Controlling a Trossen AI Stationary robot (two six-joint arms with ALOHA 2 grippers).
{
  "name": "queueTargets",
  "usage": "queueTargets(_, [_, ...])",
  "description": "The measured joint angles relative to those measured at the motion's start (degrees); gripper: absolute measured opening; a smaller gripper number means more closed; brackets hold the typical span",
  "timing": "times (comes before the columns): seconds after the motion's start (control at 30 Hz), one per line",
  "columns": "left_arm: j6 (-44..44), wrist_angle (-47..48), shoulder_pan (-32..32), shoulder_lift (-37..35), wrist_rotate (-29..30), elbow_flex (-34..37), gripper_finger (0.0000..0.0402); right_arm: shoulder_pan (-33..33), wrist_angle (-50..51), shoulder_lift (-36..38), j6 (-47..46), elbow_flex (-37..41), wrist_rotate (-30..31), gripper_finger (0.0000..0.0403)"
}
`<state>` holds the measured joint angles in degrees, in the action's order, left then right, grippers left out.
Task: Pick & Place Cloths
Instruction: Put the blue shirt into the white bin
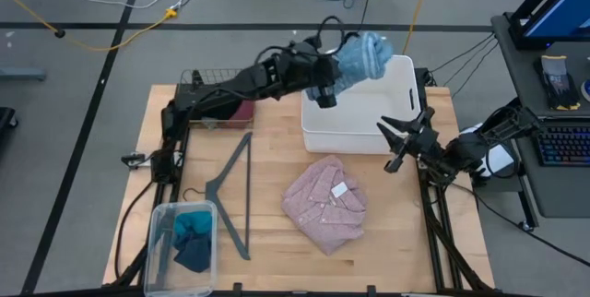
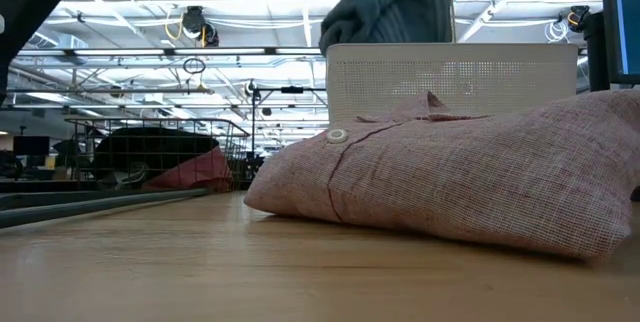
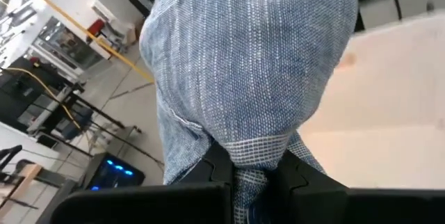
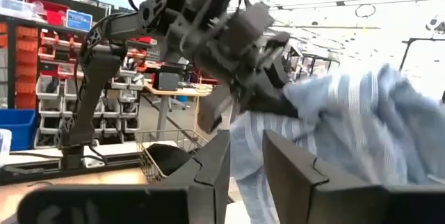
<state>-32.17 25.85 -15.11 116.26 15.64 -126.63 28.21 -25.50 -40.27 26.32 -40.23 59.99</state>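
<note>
Pink shirt (image 2: 450, 177) lies mid-surface; left end effector (image 1: 324, 92) grips the blue striped top (image 1: 361, 57) above the white tub (image 1: 364, 108); right end effector (image 1: 398, 145) waits nearly closed at the right edge.

Wooden table (image 1: 277, 163), pink shirt (image 1: 324, 203), white tub (image 1: 364, 112)

No legible text, label, brand or number on anything.

Left gripper (image 1: 343, 74) clamped, right gripper (image 1: 398, 142) nearly closed
</note>
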Motion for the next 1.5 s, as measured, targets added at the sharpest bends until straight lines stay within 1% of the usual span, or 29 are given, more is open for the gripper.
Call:
queueTargets(0.13, [-2.40,0.71,-0.03,1.98,-0.44,0.00,0.0025,0.00,-0.01,0.00,1.47,0.00,0.35,0.0077])
queueTargets(0.27, [-1.20,2.12,0.23,2.63,-4.13,0.04,0.0025,0.00,-0.01,0.02,2.06,0.00,0.47,0.0077])
queueTargets(0.47, [-1.19,1.98,0.28,3.93,-5.75,0.04,0.0025,0.02,-0.02,0.09,1.99,0.00,4.48,0.0077])
queueTargets(0.7, [-3.90,0.89,0.23,6.57,-5.78,0.04,0.0025,0.02,0.00,0.11,1.93,0.00,4.56,0.0077])
queueTargets(0.87, [-3.98,1.53,0.17,9.21,-7.21,0.04,0.0025,0.02,0.02,0.10,1.89,0.00,4.54,0.0077])
queueTargets(1.07, [-5.48,2.29,0.19,12.18,-7.26,0.07,0.0025,0.02,0.00,0.11,1.84,0.00,4.54,0.0077])
queueTargets(1.3, [-3.64,2.92,-0.58,12.14,-8.80,0.09,0.0025,0.02,0.00,0.11,1.84,0.00,4.52,0.0077])
queueTargets(1.37, [-2.22,3.04,-0.98,12.16,-9.92,0.09,0.0033,0.02,0.00,0.11,1.84,0.00,4.53,0.0077])
queueTargets(1.5, [1.18,3.10,-1.64,12.16,-11.95,0.09,0.0068,0.02,0.02,0.11,1.84,0.00,4.52,0.0077])
